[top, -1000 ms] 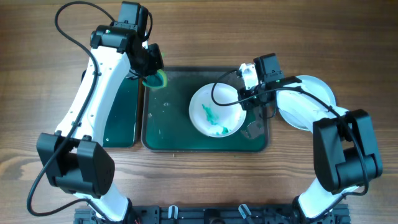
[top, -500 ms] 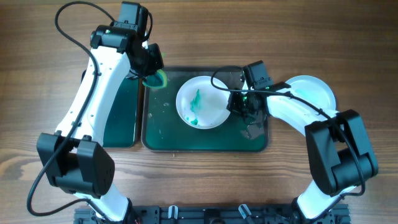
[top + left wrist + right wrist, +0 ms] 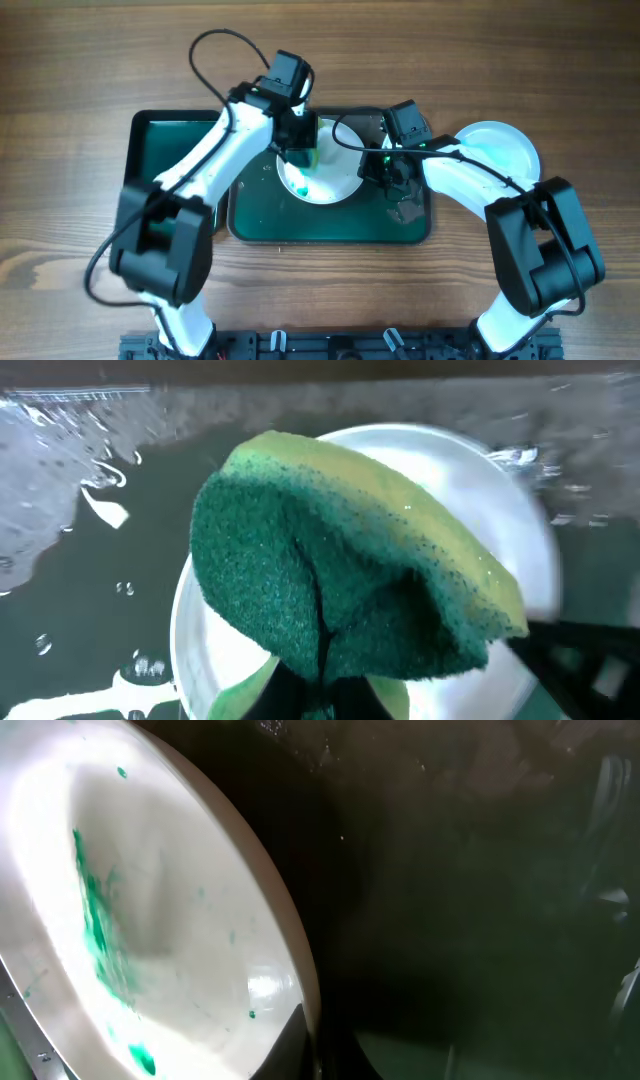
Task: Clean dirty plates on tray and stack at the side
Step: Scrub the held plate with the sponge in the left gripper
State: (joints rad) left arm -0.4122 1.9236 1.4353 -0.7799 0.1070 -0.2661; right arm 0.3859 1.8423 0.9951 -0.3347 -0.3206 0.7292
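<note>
The left gripper (image 3: 299, 145) pinches a green-and-yellow sponge (image 3: 340, 590) just above the dirty plate (image 3: 335, 185), which is smeared green and sits in the dark green tray (image 3: 260, 215). The right gripper (image 3: 385, 172) is clamped on that plate's right rim. A clean plate (image 3: 500, 145) lies on the table (image 3: 80, 60) right of the tray, a second tray (image 3: 160, 150) lies to its left, and a grey wet patch lies near its right edge

A green-smeared white plate (image 3: 335, 180) lies in the dark tray (image 3: 260, 215) under a green sponge (image 3: 340, 580); a clean plate (image 3: 505, 148) rests alongside.
</note>
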